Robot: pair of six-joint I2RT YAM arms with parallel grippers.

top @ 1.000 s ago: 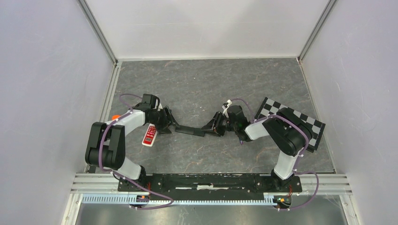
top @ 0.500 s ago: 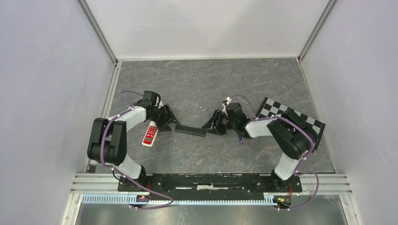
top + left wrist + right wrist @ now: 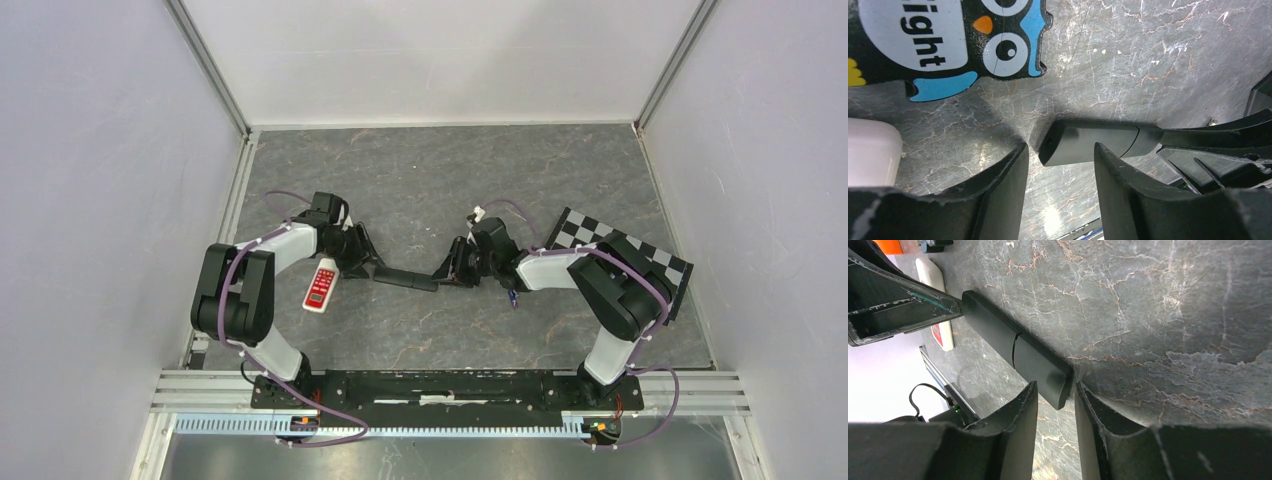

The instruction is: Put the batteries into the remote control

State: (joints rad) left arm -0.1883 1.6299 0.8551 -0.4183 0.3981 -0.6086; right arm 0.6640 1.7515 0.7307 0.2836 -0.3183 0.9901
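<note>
The black remote control [image 3: 405, 279] lies flat mid-table with a cover seam across its body. My left gripper [image 3: 372, 268] is at its left end. In the left wrist view that end [image 3: 1083, 145] sits between the open fingers [image 3: 1008, 185], with a gap on the left side. My right gripper [image 3: 445, 272] is at the other end. In the right wrist view its fingertips [image 3: 1030, 395] stand open around the remote's end [image 3: 1048, 375]. One slim dark bluish cell of the batteries [image 3: 513, 296] lies by the right forearm.
A white and red remote [image 3: 320, 287] lies just left of the left gripper. A checkerboard card [image 3: 625, 255] lies under the right arm. An owl sticker [image 3: 948, 40] is on the table near the left gripper. A small orange object [image 3: 244, 249] sits at the left wall.
Both wrists have shifted slightly toward the back of the table, and the right gripper has moved a little left. The black remote stays between them.
</note>
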